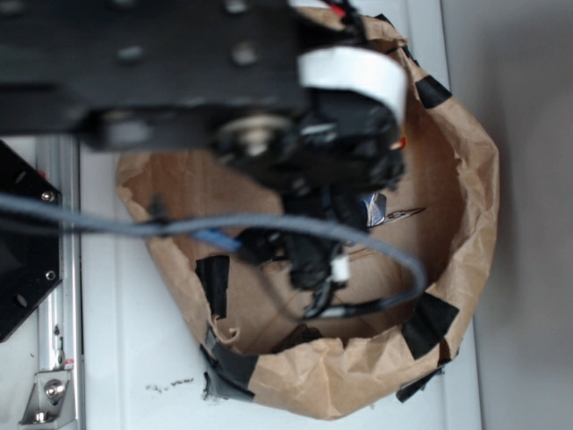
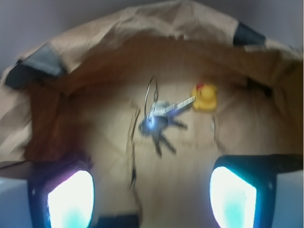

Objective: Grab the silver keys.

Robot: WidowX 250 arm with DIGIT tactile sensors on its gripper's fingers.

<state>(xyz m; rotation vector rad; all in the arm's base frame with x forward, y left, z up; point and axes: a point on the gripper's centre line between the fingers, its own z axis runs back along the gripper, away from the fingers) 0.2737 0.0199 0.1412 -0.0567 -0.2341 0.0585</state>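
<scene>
The silver keys (image 2: 161,119) lie fanned out from a thin wire ring on the brown paper floor, in the middle of the wrist view. My gripper (image 2: 152,197) is open, its two glowing fingers (image 2: 70,199) far apart at the bottom corners, short of the keys and touching nothing. In the exterior view the black arm hangs over the paper bowl, and only a small shiny bit of the keys (image 1: 376,210) shows beside it. The fingers themselves are hidden there behind the arm.
A small yellow duck (image 2: 205,97) with a red beak sits just right of the keys. A crumpled brown paper wall (image 1: 466,224) patched with black tape (image 1: 428,324) rings the area. A grey cable (image 1: 107,224) crosses the exterior view, with a metal rail (image 1: 61,269) at left.
</scene>
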